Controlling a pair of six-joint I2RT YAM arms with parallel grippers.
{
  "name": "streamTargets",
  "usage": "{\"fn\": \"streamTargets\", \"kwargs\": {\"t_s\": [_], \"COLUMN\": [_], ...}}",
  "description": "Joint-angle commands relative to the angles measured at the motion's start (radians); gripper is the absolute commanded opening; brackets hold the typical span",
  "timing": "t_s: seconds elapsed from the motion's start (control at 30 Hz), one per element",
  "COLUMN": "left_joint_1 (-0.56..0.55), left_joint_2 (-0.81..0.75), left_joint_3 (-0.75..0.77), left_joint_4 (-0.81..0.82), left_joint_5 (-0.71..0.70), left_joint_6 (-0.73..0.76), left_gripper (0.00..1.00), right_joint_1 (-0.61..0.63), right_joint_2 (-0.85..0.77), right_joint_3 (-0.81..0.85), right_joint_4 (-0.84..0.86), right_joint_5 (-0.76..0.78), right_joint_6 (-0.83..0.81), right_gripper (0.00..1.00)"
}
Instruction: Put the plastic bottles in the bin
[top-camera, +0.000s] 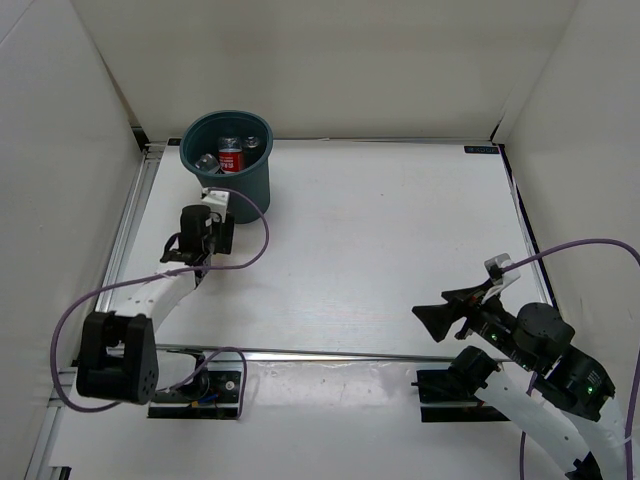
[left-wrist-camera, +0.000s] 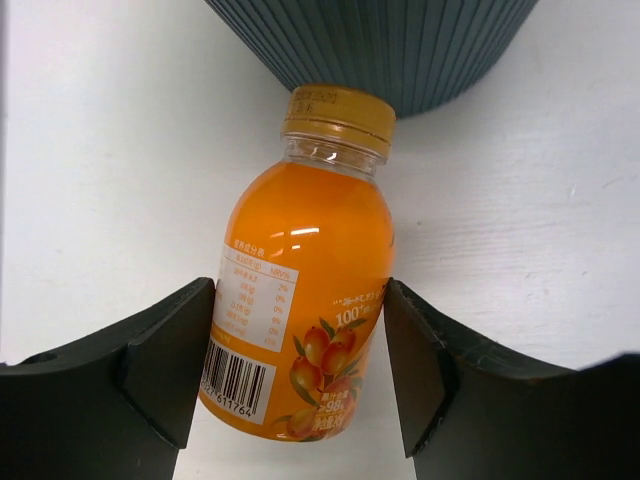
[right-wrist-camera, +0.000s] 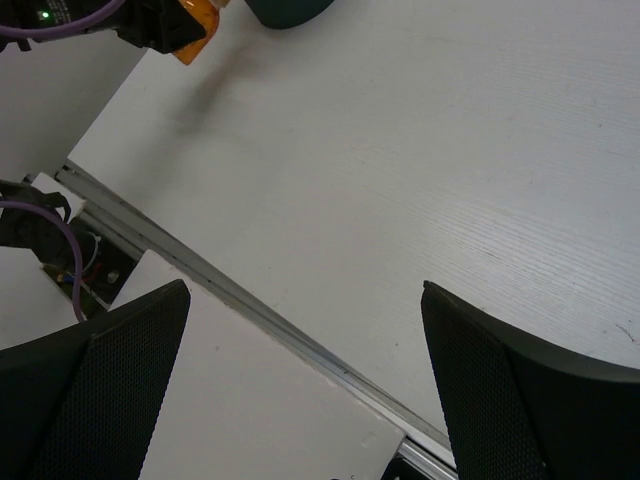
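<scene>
One stubby orange plastic bottle (left-wrist-camera: 310, 230) outside dark teal round plastic bin (top-camera: 250, 188): left gripper (left-wrist-camera: 298, 335) jaws pinch its sides, apparently for lift; right gripper (right-wrist-camera: 305, 310) parked clear, jaws spread wide.

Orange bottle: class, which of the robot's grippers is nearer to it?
Left. The left gripper has its fingers against both sides of the orange bottle, just beside the bin. The right gripper hangs open far away, at the near right.
</scene>
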Motion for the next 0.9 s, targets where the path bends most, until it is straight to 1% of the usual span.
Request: {"fn": "streamTargets", "kwargs": {"t_s": [0.0,0.17,0.3,0.4,0.5,0.57,0.6,0.63,0.7,0.77,0.8,0.83,0.87], "left_joint_1": [-0.007,-0.027,-0.046,-0.064,-0.064,-0.064,-0.064,-0.064,-0.064,-0.064,-0.064,-0.064,-0.064], "left_joint_2": [-0.11,-0.28,-0.391,-0.469,-0.508,-0.508,-0.489,-0.473,-0.433,-0.355,-0.325,-0.264,-0.232], "left_joint_3": [0.01,0.03,0.088,0.125,0.174,0.242,0.269,0.332,0.389,0.465,0.487,0.507,0.541], "left_joint_4": [-0.027,-0.045,-0.081,-0.096,-0.105,-0.105,-0.105,-0.105,-0.105,-0.082,-0.07,-0.052,-0.006], "left_joint_5": [-0.056,-0.097,-0.106,-0.106,-0.106,-0.106,-0.106,-0.106,-0.115,-0.115,-0.094,-0.085,-0.085], "left_joint_6": [-0.04,-0.087,-0.136,-0.147,-0.147,-0.147,-0.147,-0.137,-0.137,-0.137,-0.137,-0.137,-0.137], "left_gripper": [0.11,0.11,0.11,0.11,0.11,0.11,0.11,0.11,0.11,0.11,0.11,0.11,0.11], "right_joint_1": [0.004,0.004,0.004,0.004,0.004,0.004,0.004,0.004,0.004,0.004,0.004,0.004,0.004], "right_joint_2": [-0.015,-0.015,-0.015,-0.015,-0.024,-0.035,-0.035,-0.035,-0.035,-0.035,-0.035,-0.035,-0.035], "right_joint_3": [-0.004,-0.004,-0.004,-0.013,-0.013,-0.013,-0.013,-0.013,-0.013,-0.013,-0.013,-0.013,-0.013], "right_joint_4": [0.035,0.035,0.035,0.035,0.035,0.035,0.035,0.035,0.035,0.035,0.035,0.035,0.035], "right_joint_5": [0.017,0.017,0.026,0.035,0.044,0.045,0.045,0.045,0.045,0.045,0.045,0.045,0.045], "right_joint_6": [0.001,0.001,0.001,0.001,0.001,0.001,0.001,0.001,0.001,0.001,0.001,0.001,0.001], "right_gripper": [1.0,1.0,1.0,1.0,1.0,1.0,1.0,1.0,1.0,1.0,1.0,1.0,1.0]}}
